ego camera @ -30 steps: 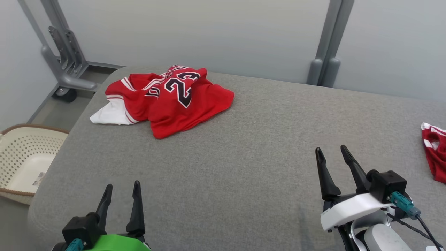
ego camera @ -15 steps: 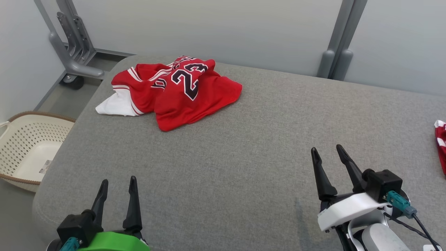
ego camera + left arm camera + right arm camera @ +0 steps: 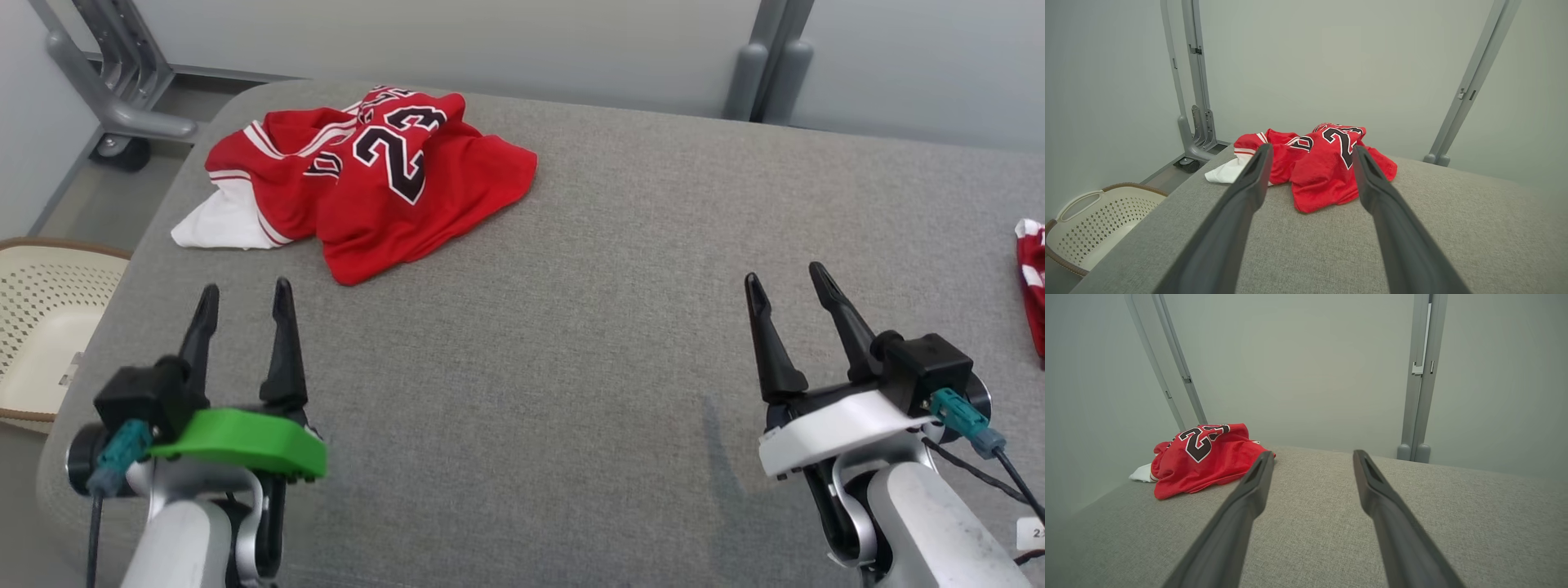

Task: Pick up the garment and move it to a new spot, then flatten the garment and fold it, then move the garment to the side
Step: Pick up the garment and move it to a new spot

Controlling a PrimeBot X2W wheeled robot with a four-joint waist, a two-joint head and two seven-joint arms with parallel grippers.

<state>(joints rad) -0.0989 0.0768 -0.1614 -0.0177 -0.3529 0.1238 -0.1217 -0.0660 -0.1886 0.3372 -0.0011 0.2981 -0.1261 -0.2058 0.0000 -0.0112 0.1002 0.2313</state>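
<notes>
The garment [image 3: 384, 184] is a red jersey with a black 23 and white trim, lying crumpled at the far left of the grey padded table [image 3: 588, 343]. It also appears ahead in the left wrist view as the garment [image 3: 1323, 167], and off to the left in the right wrist view as the garment [image 3: 1204, 459]. My left gripper [image 3: 243, 292] hovers open near the table's front left, short of the jersey, nothing between its fingers. Open and empty too, my right gripper [image 3: 785, 276] hangs over the front right.
A cream perforated laundry basket [image 3: 37, 318] sits on the floor left of the table. Another red and white cloth [image 3: 1030, 282] lies at the table's right edge. Grey metal frame posts [image 3: 763, 61] and a wheeled base [image 3: 114, 122] stand behind by the pale wall.
The head view has tilted, shifting the whole scene. The left arm has risen and both have reached further forward over the table, the left one most. The jersey lies as before and both grippers stay open.
</notes>
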